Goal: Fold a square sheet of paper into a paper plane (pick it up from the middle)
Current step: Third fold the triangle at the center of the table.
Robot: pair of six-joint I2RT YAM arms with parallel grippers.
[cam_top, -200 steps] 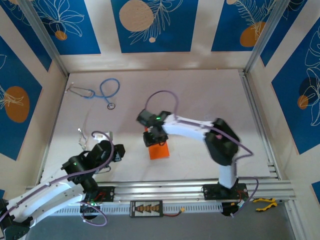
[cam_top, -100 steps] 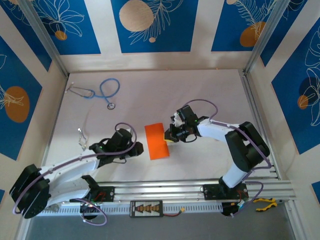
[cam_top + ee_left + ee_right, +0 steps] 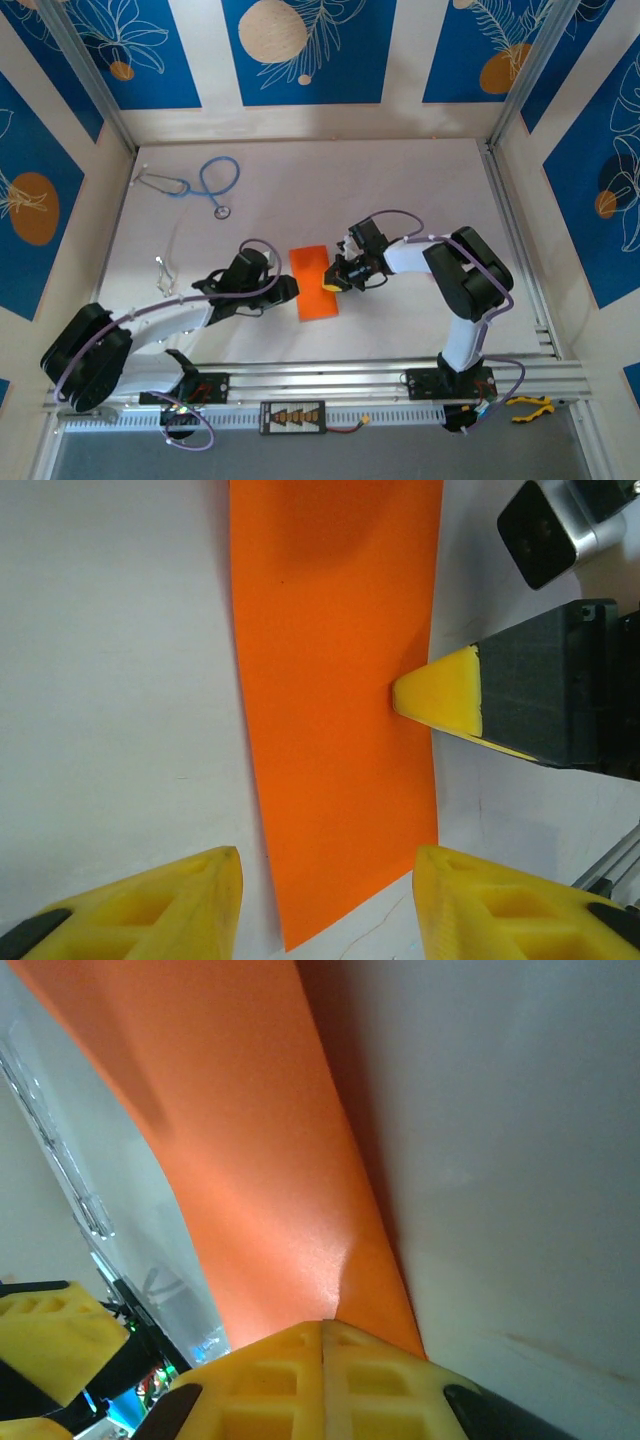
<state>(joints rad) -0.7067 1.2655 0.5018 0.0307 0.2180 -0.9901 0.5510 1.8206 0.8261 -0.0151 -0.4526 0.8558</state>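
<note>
- Evidently, the square sheet of paper (image 3: pixel 313 283) lay folded on the worktop (image 3: pixel 400 190) between both arms.
- The right end effector (image 3: pixel 333 285) was closed, its tip on the paper's edge; the left end effector (image 3: pixel 325 865) stood parted astride it.
- A sideways push could have skidded or buckled it.

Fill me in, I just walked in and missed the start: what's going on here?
An orange paper sheet lies on the table, meant to become a paper plane. The right gripper is shut on the sheet's right edge, about midway along. The left gripper hangs open at the sheet's left side, holding nothing. The sheet is a plain rectangle, not yet a plane.
</note>
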